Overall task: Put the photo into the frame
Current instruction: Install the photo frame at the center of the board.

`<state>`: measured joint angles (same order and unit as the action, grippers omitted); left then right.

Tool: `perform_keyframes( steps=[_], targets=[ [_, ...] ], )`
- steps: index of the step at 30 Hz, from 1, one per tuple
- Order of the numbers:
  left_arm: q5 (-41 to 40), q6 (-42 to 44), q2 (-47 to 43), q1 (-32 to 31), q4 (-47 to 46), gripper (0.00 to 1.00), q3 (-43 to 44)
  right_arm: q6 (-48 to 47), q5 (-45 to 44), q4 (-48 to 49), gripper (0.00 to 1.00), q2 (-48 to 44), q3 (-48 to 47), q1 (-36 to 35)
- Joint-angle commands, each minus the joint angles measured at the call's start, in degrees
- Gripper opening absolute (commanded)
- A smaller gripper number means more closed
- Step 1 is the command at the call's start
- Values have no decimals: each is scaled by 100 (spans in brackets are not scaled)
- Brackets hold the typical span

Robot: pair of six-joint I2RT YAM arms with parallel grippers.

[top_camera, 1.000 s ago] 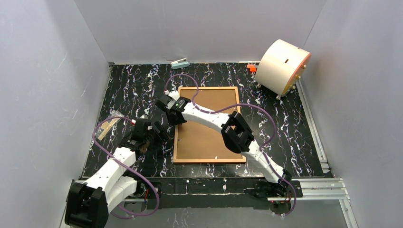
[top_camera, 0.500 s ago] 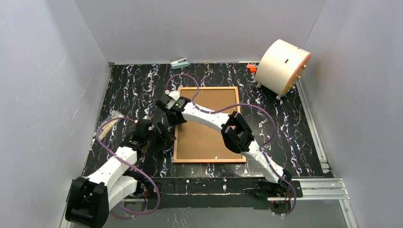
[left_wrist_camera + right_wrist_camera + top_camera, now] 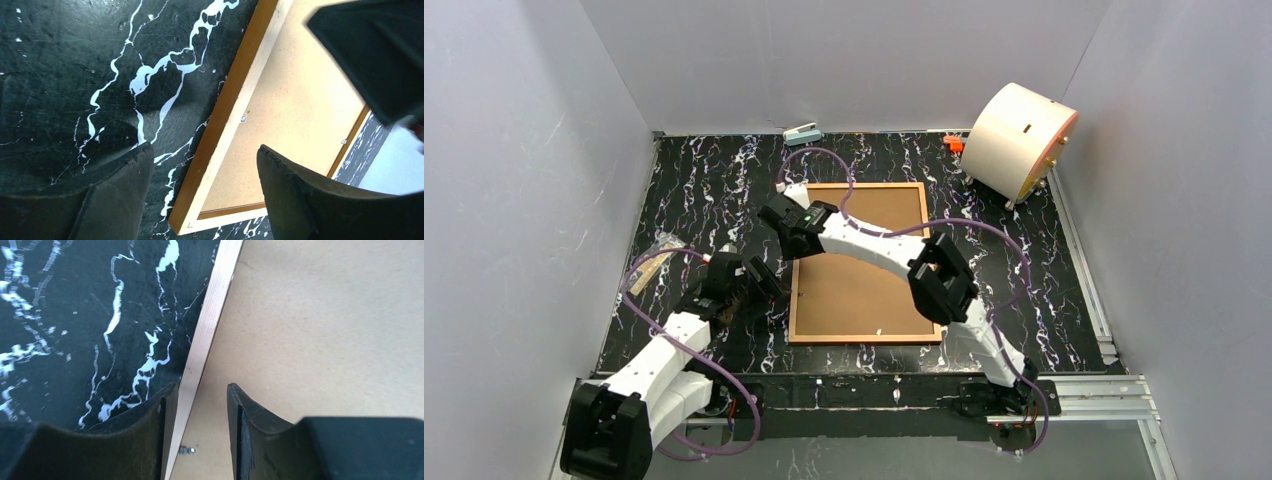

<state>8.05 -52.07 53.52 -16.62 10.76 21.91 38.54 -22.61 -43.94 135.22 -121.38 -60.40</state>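
Note:
The frame [image 3: 858, 337] of orange-brown wood lies face down in the middle of the table, with a plain brown backing board [image 3: 864, 280] inside it. The photo does not show in any view. My right gripper [image 3: 794, 245] is open over the frame's left rail, and in the right wrist view its gripper [image 3: 196, 432] straddles the pale rail [image 3: 210, 325], with the left finger against it. My left gripper [image 3: 769, 288] is open beside the frame's left edge. In the left wrist view its gripper [image 3: 205, 170] spans the rail [image 3: 227, 105] near a corner.
A large white drum [image 3: 1019, 140] stands at the back right, with a small orange piece [image 3: 953, 143] beside it. A small teal object [image 3: 803, 133] lies at the back wall. A clear plastic wrap [image 3: 659, 260] lies at the left. Grey walls enclose the table.
My right arm has risen a little, its elbow shifting to the right and its gripper lifting over the frame's left rail. My left gripper edged toward the frame and then back slightly.

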Motion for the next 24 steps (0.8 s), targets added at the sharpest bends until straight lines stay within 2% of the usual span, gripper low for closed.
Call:
perform_keyframes(
  steps=[1, 4, 11, 12, 13, 14, 15, 16, 22, 23, 24],
  targets=[
    [-309, 12, -201, 8, 298, 74, 54, -430, -449, 682, 50, -1190, 410, -15],
    [-363, 26, -271, 8, 352, 75, 76, -719, -667, 696, 50, -1528, 810, 11],
    [-399, 60, -263, 10, 374, 75, 124, -536, -578, 732, 50, -2493, 1910, 357],
    [-401, 64, -255, 10, 374, 75, 133, -562, -459, 746, 31, -2614, 2012, 419],
    [-403, 66, -254, 5, 378, 75, 142, -559, -365, 747, 48, -2716, 2087, 474],
    [-409, 84, -254, 8, 386, 75, 153, -561, -295, 747, 79, -2828, 2159, 511],
    [-407, 88, -254, 4, 383, 75, 166, -594, -260, 758, 95, -2950, 2277, 527],
    [-409, 103, -254, 7, 389, 75, 179, -678, -225, 855, 98, -3108, 2412, 530],
    [-429, 171, -204, 8, 413, 75, 254, -1085, 165, 2084, 97, -4316, 3711, 731],
    [-430, 165, -199, 9, 410, 75, 265, -1032, 260, 2132, 90, -4480, 3828, 819],
    [-432, 163, -186, 5, 410, 75, 276, -962, 374, 2138, 69, -4569, 3900, 906]
  ],
)
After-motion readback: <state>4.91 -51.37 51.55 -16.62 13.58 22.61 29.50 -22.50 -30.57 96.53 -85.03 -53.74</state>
